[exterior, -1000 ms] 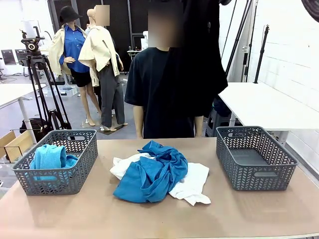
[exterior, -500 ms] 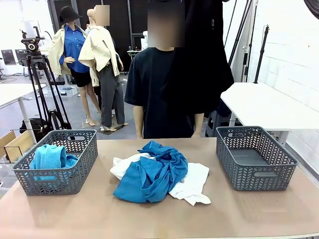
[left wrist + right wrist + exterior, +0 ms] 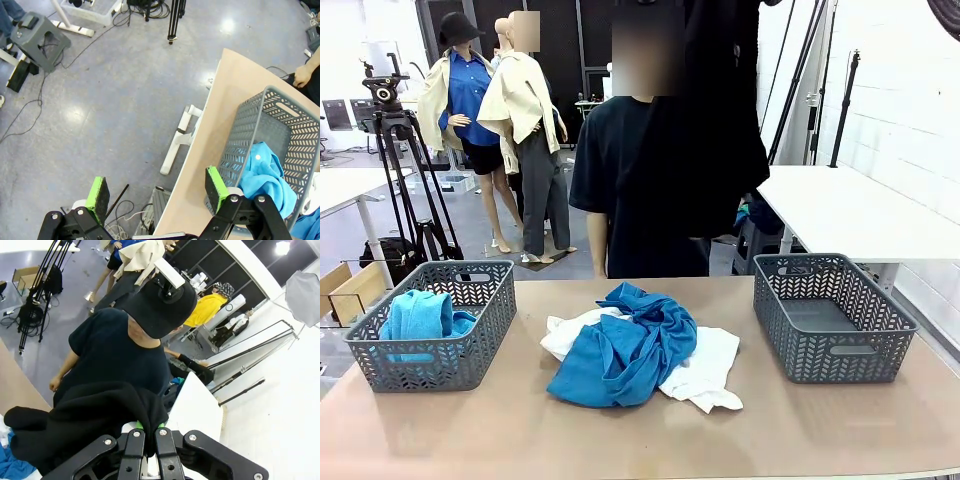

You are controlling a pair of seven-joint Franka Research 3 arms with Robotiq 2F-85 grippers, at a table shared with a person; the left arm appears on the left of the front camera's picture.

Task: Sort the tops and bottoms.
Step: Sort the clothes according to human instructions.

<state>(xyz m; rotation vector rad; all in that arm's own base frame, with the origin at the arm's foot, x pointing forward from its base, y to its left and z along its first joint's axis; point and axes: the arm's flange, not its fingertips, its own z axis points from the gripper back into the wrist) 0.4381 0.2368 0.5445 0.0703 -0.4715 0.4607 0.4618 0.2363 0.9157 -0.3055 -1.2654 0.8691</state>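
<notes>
**Black bottoms hang high, empty basket down to the right**

Black bottoms (image 3: 725, 120) hang in the upper middle of the front view, in front of the person (image 3: 620, 180), with their long axis straight up and down and the lower hem well clear of the table (image 3: 800, 430). In the right wrist view the right claw (image 3: 148, 431) is pinched tight on a bunched fold at the top of the cloth, and the rest drapes away below it.

The empty grey basket (image 3: 835, 350) sits at the lower right of the front view, below the hanging cloth and to its right. I judge the next move to be a carry rightward and then down, and the right arm is both the holder and the nearer one.

Mid-table lie a blue top (image 3: 620, 355) and white tops (image 3: 705, 370) in one heap. A turquoise top (image 3: 415, 318) is already in the lower-left basket (image 3: 430, 370). The left claw (image 3: 157, 187) stands wide open and empty above that basket's outer corner.
</notes>
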